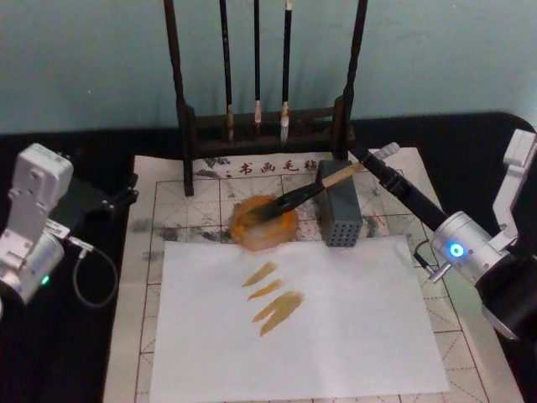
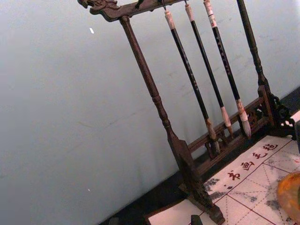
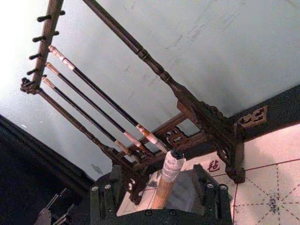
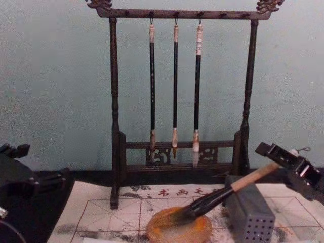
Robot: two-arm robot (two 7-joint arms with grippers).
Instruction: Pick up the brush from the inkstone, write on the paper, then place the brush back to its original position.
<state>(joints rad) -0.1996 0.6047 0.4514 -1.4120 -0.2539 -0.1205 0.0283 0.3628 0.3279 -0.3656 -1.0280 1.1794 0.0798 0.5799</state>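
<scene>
Row of red Chinese characters along the paper's [image 1: 176, 210] far edge, among them 书, 画 and 毛, the rest unclear

Head view: high, looking forward and down over the paper [image 1: 302, 327], inkstone [image 1: 264, 225] and brush rack [image 1: 264, 134]
Chest view: low, looking level across the table, near the rack [image 4: 177, 91], seen from the front
Left wrist view: close, tilted, facing the wall and rack [image 2: 187, 154]
Right wrist view: close, tilted, facing the rack [image 3: 187, 108] past the brush [image 3: 166, 180]
Shared by all four: rack and its three hanging brushes [image 4: 175, 91]
</scene>
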